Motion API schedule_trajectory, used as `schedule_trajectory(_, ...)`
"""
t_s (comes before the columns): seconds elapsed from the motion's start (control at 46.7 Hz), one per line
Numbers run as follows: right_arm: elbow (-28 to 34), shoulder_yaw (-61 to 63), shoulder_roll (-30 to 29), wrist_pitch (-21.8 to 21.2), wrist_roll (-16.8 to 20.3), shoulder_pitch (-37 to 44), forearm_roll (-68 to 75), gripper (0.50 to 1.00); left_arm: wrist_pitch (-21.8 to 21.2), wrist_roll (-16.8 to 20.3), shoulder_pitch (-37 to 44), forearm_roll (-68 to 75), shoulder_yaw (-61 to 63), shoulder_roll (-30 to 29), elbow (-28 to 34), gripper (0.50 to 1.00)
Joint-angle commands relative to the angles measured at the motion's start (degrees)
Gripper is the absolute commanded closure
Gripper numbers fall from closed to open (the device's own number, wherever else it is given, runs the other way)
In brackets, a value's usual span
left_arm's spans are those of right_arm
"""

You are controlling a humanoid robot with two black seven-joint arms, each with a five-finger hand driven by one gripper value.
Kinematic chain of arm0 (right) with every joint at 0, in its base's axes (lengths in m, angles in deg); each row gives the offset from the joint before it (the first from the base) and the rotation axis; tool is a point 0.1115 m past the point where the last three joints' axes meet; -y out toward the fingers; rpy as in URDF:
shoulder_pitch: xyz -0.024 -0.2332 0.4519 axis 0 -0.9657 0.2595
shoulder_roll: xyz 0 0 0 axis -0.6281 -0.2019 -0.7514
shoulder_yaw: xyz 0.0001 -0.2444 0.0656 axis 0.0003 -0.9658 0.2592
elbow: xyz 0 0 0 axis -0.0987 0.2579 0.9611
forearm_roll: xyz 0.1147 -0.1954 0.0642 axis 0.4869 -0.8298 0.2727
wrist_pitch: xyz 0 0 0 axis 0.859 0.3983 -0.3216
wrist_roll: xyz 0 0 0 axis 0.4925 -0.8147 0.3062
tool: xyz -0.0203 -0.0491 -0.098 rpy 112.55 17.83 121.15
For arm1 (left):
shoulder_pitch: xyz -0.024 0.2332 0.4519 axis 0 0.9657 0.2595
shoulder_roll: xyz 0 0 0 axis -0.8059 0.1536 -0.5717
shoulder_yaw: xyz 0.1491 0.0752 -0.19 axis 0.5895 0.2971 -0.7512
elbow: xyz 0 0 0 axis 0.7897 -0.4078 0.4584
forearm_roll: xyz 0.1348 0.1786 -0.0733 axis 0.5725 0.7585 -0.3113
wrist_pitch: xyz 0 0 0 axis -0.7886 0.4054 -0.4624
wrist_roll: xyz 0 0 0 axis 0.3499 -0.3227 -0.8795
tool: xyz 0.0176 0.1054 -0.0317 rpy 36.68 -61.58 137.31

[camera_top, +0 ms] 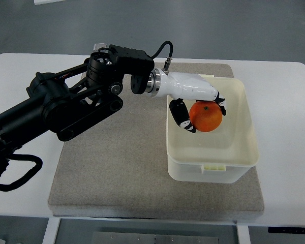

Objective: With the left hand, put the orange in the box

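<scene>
The left hand (199, 104) reaches in from the left side on a black arm (66, 109), its white palm out over the cream box (229, 165). Its fingers (181, 116) are curled around the orange (206, 116), holding it inside the box's opening, near the middle. I cannot tell whether the orange touches the bottom. The box sits on the right part of a grey mat (112, 173), which lies on a white table (287, 152).

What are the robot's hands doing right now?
Left hand: fingers closed around the orange, over the box.
Right hand: not in the picture.
</scene>
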Motion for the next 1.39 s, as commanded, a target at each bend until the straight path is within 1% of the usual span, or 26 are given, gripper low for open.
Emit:
schedule_trajectory(0.0,0.00,0.00,0.00,0.00,0.00,0.00,0.00,0.568,0.01,0.00,0.21,-0.60,-0.09,-0.03,0.08,0.605)
schedule_trajectory(0.021,0.00,0.00,0.00,0.00,0.00,0.00,0.00,0.568,0.01,0.00,0.30,-0.69,-0.17,-0.03,0.26,0.566)
schedule_trajectory(0.043,0.00,0.00,0.00,0.00,0.00,0.00,0.00,0.568,0.01,0.00,0.30,-0.69,-0.26,-0.03,0.26,0.538)
schedule_trajectory(0.128,0.00,0.00,0.00,0.00,0.00,0.00,0.00,0.568,0.01,0.00,0.30,-0.96,-0.79,-0.20,0.26,0.525)
schedule_trajectory(0.171,0.00,0.00,0.00,0.00,0.00,0.00,0.00,0.568,-0.08,0.00,0.30,-1.05,-1.05,-0.29,0.26,0.510)
schedule_trajectory(0.321,0.00,0.00,0.00,0.00,0.00,0.00,0.00,0.568,-0.08,0.00,0.30,-4.46,-3.51,-0.73,0.35,0.510)
schedule_trajectory(0.493,0.00,0.00,0.00,0.00,0.00,0.00,0.00,0.568,-0.08,0.00,1.00,-14.83,-8.34,-1.96,0.52,0.508)
schedule_trajectory(0.621,0.00,0.00,0.00,0.00,0.00,0.00,0.00,0.568,-0.17,-0.09,2.50,-20.20,-12.12,-2.66,2.10,0.508)
schedule_trajectory(0.749,0.00,0.00,0.00,0.00,0.00,0.00,0.00,0.568,-0.26,-0.09,4.52,-24.15,-15.29,-4.86,3.68,0.508)
schedule_trajectory(0.835,0.00,0.00,0.00,0.00,0.00,0.00,0.00,0.568,-1.05,0.00,6.01,-28.37,-16.17,-6.62,5.44,0.508)
schedule_trajectory(0.942,0.00,0.00,0.00,0.00,0.00,0.00,0.00,0.568,-4.38,-0.09,8.82,-35.05,-16.43,-8.46,7.72,0.508)
schedule_trajectory(1.113,0.00,0.00,0.00,0.00,0.00,0.00,0.00,0.568,-6.93,-0.17,10.50,-45.33,-16.52,-9.35,14.93,0.508)
schedule_trajectory(1.178,0.00,0.00,0.00,0.00,0.00,0.00,0.00,0.568,-7.20,-0.35,11.37,-50.86,-16.52,-9.96,16.87,0.508)
schedule_trajectory(1.285,0.00,0.00,0.00,0.00,0.00,0.00,0.00,0.568,-7.20,-2.01,13.66,-59.83,-16.43,-11.10,18.36,0.508)
schedule_trajectory(1.37,0.00,0.00,0.00,0.00,0.00,0.00,0.00,0.568,-7.11,-4.04,15.15,-65.63,-16.43,-11.10,20.91,0.508)
